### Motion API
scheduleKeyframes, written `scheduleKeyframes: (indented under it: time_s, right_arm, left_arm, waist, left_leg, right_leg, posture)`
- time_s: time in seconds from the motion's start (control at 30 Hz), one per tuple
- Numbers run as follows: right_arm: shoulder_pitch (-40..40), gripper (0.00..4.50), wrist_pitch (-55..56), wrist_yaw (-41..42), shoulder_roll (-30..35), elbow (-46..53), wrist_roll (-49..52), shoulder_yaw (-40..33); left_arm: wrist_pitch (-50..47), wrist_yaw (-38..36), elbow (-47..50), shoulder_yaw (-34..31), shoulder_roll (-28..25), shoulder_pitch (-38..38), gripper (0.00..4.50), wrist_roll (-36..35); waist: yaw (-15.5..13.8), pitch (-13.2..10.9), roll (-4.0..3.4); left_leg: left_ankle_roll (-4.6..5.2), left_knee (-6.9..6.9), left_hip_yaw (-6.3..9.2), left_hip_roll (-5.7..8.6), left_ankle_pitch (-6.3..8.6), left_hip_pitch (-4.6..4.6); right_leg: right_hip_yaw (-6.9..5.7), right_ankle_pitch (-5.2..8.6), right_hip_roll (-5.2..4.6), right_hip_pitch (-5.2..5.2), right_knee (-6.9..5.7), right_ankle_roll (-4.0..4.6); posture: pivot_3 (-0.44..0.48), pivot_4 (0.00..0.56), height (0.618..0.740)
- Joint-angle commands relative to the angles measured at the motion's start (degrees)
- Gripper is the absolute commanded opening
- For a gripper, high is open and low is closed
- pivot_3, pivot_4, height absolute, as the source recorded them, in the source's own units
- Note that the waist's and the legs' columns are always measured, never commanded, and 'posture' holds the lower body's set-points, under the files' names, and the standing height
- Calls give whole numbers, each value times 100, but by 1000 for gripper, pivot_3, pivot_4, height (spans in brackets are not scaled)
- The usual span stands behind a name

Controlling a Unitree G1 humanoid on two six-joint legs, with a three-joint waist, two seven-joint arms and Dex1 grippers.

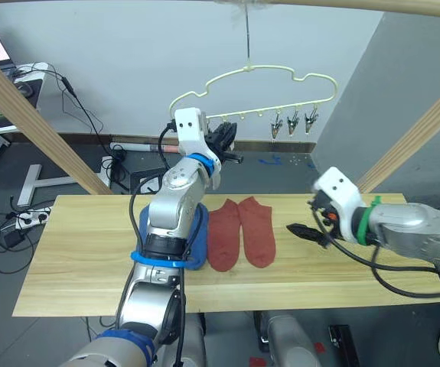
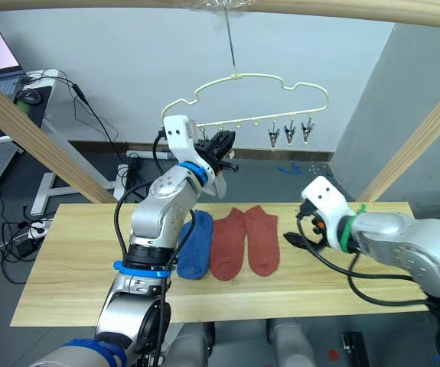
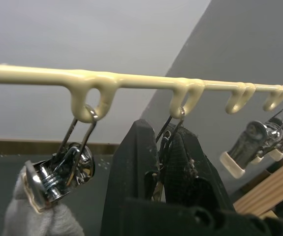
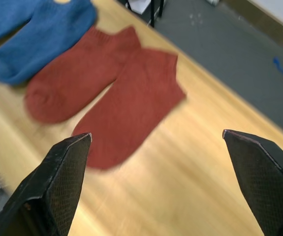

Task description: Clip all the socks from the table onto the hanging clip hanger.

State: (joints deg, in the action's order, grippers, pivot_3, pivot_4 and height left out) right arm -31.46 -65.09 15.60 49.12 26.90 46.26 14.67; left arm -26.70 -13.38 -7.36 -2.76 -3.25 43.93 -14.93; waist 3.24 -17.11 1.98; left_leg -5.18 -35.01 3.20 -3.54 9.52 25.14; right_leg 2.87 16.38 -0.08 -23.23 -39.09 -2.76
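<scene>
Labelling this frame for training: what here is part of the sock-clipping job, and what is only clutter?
Job: rust-red socks, blue sock, grey sock already clipped, clip hanger, table.
Clutter: floor cables, mouse, side desk.

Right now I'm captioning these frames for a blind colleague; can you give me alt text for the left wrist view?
The left gripper's two black fingers close around a small metal clip hanging from a loop of the pale-yellow clip hanger. Beside it, another clip grips a light grey sock, and further clips dangle along the bar.
</scene>
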Motion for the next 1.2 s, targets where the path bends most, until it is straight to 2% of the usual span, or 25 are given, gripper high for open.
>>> scheduleKeyframes:
  time_s: [0.03, 0.33, 0.63, 0.87, 1.03, 1.13, 1.2]
  right_arm:
    - [-458, 4500, 588, 611, -262, -661, -1076, 884]
    - [-1166, 4500, 1897, 1736, -1280, -2931, -2960, 2022]
    - [-1475, 4500, 3207, 2300, -2217, -5034, -4174, 2020]
    - [-1582, 4500, 3659, 2568, -2562, -5715, -4701, 1855]
    - [-1350, 4500, 3723, 2785, -2625, -5643, -4929, 1804]
    - [-1243, 3877, 3729, 2826, -2655, -5610, -5046, 1734]
    - [-1210, 3231, 3717, 2847, -2675, -5627, -5119, 1683]
  left_arm:
    - [-111, -64, 253, 29, -16, 142, 178, -79]
    - [-551, 11, 445, -20, 61, 221, 178, -269]
    - [-883, 115, 787, 10, 40, 142, 178, -283]
    - [-1043, 200, 1021, 35, 14, 42, 178, -259]
    - [-1110, 225, 1080, 13, -12, 22, 178, -258]
    - [-1142, 229, 1098, 10, -33, 21, 178, -265]
    - [-1157, 233, 1095, 10, -44, 29, 178, -276]
  waist:
    - [-6, 0, 0]
    - [-77, 0, 0]
    - [-158, -2, 0]
    - [-175, -2, -1]
    - [-188, -2, -1]
    - [-187, -2, -1]
    - [-189, -2, -1]
  left_leg:
    - [0, 1, 2, 0, 0, 1]
    - [-1, 4, 5, 1, 0, 1]
    - [-2, 7, 8, 0, -1, 1]
    - [-3, 7, 9, 0, -1, 0]
    - [-3, 8, 9, 0, -1, 0]
    - [-3, 8, 9, 0, -1, -2]
    - [-3, 8, 10, 0, -1, -5]
  right_leg:
    - [-2, -1, 0, 0, 1, 2]
    - [-9, -7, -3, 0, 1, 12]
    - [-13, -8, -5, 0, -1, 13]
    - [-14, -8, -5, 0, -4, 13]
    - [-14, -8, -5, 0, -5, 14]
    - [-13, -8, -5, 1, -7, 13]
    - [-14, -8, -5, 3, -9, 13]
  posture:
    - [-52, 242, 740]
    - [-3, 250, 740]
    - [43, 262, 740]
    - [70, 267, 740]
    - [81, 272, 740]
    - [81, 274, 740]
    - [81, 274, 740]
